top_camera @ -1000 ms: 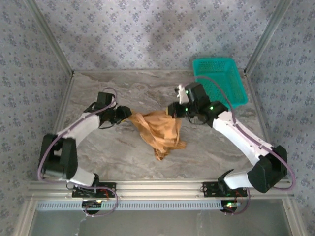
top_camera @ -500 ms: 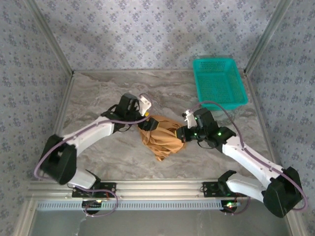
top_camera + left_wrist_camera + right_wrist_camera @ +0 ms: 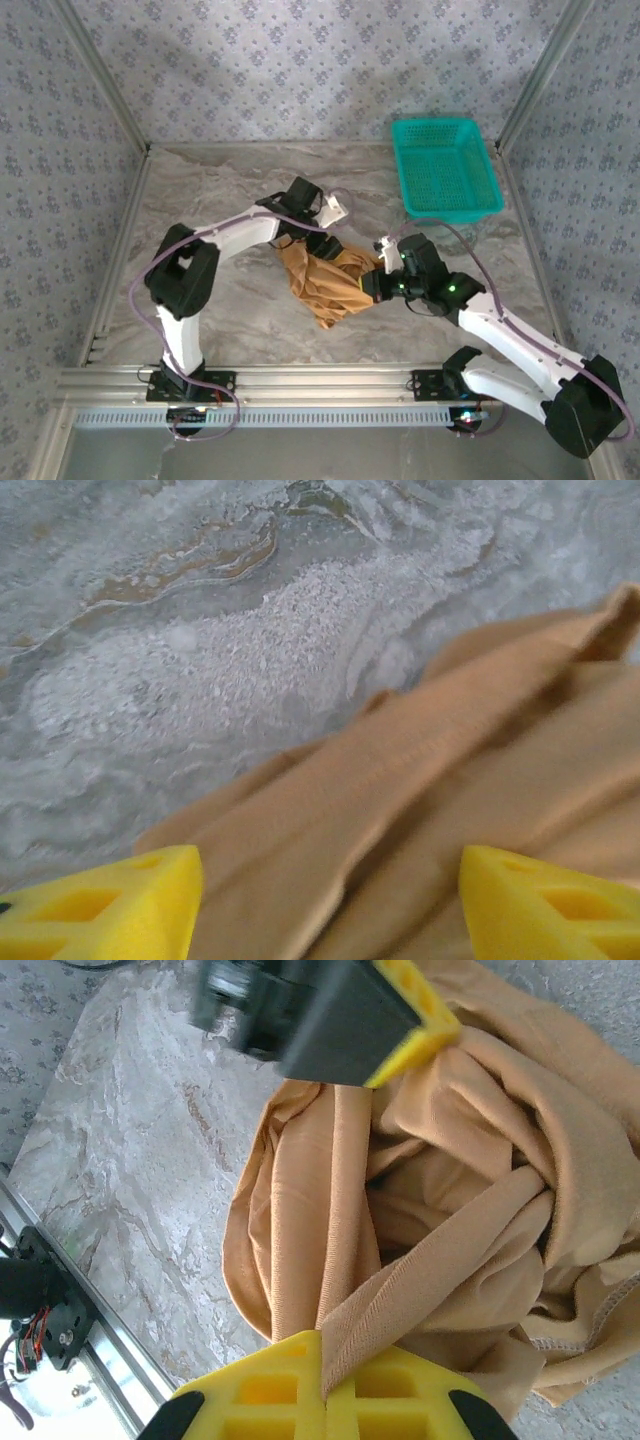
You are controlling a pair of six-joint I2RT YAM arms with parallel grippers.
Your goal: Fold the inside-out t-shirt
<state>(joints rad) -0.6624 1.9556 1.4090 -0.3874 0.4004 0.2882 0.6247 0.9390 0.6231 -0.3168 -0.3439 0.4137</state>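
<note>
Grey marbled desk (image 3: 260, 320) inside blue-patterned walls (image 3: 300, 70). Crumpled tan t-shirt (image 3: 325, 285) at centre, tapering toward the frame's bottom; left hand (image 3: 330, 875) spread above it, right hand (image 3: 322, 1355) pinching a fold.

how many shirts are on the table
1: the tan-orange t-shirt, bunched in the middle, a fold pinched in the right gripper, the left gripper open over its far edge. Its folds could hide another.

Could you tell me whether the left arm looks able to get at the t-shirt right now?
Probably yes: the left gripper hangs open directly over the t-shirt, with nothing between its fingers and the cloth.
</note>
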